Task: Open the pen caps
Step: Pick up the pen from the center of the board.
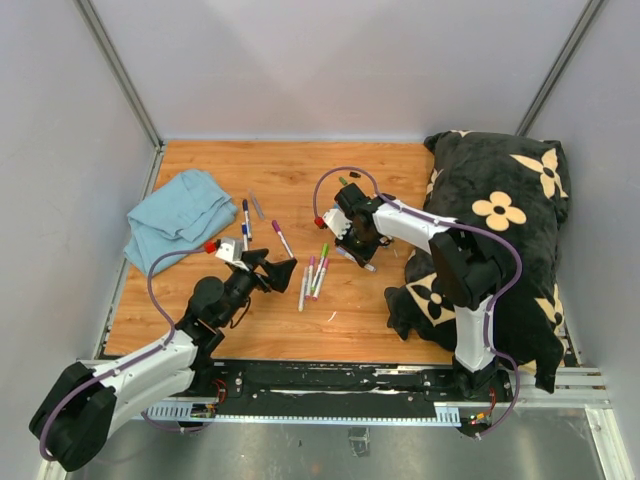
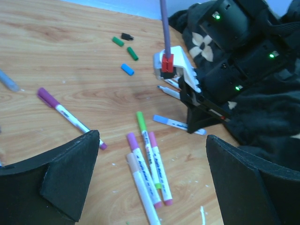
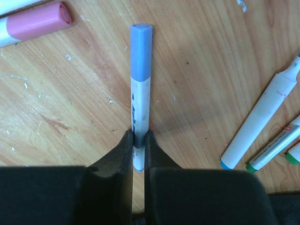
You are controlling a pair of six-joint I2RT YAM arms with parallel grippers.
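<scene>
My right gripper (image 3: 139, 140) is shut on the white barrel of a marker whose blue pen cap (image 3: 141, 44) points away from the fingers, low over the wooden table. In the top view the right gripper (image 1: 355, 245) is at the table's middle right. My left gripper (image 2: 152, 173) stands wide open above a cluster of capped markers with purple (image 2: 132, 140), green (image 2: 140, 121) and pink (image 2: 152, 139) caps; it holds nothing. Loose caps lie farther back: green (image 2: 117, 41), black (image 2: 126, 36), blue (image 2: 127, 69). In the top view the left gripper (image 1: 280, 272) is just left of the cluster (image 1: 313, 278).
A blue towel (image 1: 180, 215) lies at the table's left, with two more markers (image 1: 245, 218) beside it. A black flowered cushion (image 1: 500, 220) fills the right side. Uncapped markers (image 3: 262, 126) lie right of my right fingers, and a pink-capped one (image 3: 40, 21) lies to the upper left.
</scene>
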